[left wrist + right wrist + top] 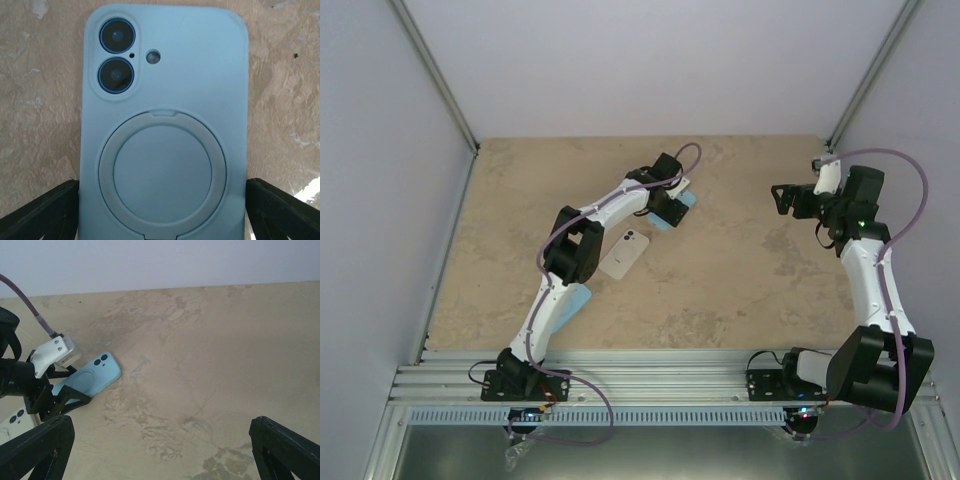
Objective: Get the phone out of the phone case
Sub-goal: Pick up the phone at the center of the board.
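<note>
A light blue phone case (165, 90) lies back up on the table, with a round ring stand on its back. The phone shows only as two camera lenses (116, 36) in the case's cut-out. My left gripper (162, 182) sits over the case's lower end, one black finger (45, 210) against each long side. In the top view the left gripper (670, 200) covers most of the case (687, 200). The right gripper (782, 198) hangs open and empty to the right, well apart from the case (95, 377).
A white phone (625, 252) lies face down near the left arm's elbow, also visible at the right wrist view's edge (12, 422). A light blue flat object (578, 298) lies partly under the left upper arm. Walls close the table on three sides.
</note>
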